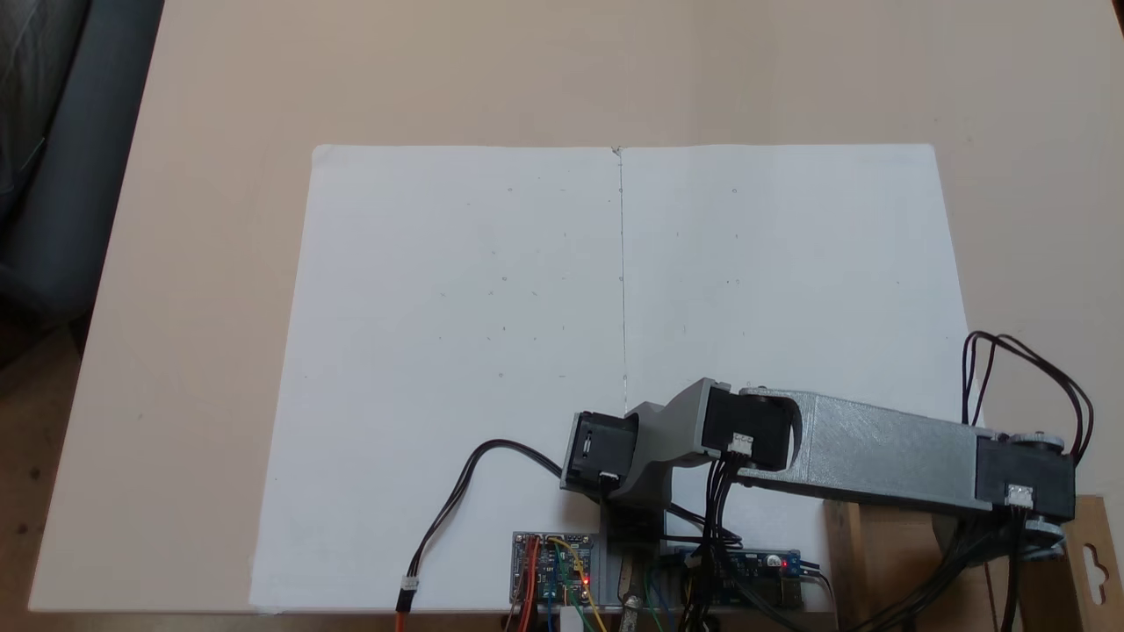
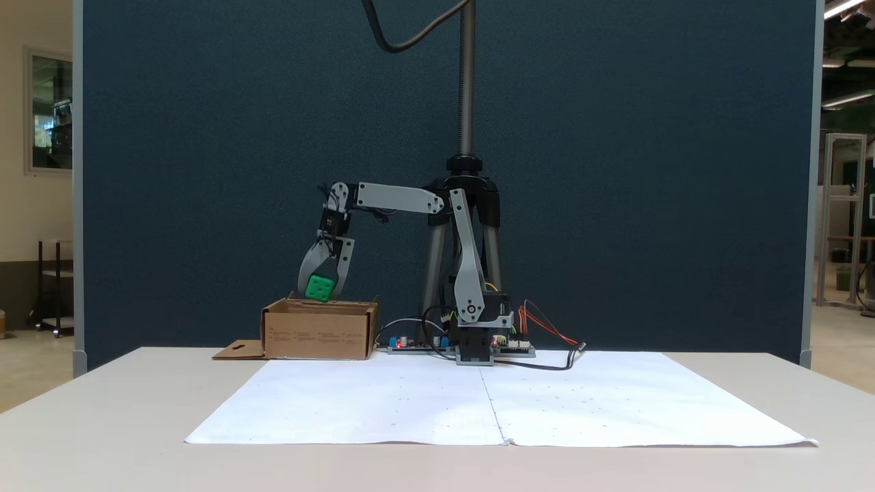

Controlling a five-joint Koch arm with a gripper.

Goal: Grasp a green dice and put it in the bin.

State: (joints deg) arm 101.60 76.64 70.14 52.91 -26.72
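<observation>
One green dice [image 2: 318,288] sits clamped between the gripper's [image 2: 320,292] two fingers just above the open cardboard bin [image 2: 319,335], so the release should come only once it hangs squarely over the hollow, clear of the upright flaps.

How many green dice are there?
1. The small bright green plastic dice is held between the grey jaws, just above the brown cardboard box. More could be hidden inside the box.
</observation>
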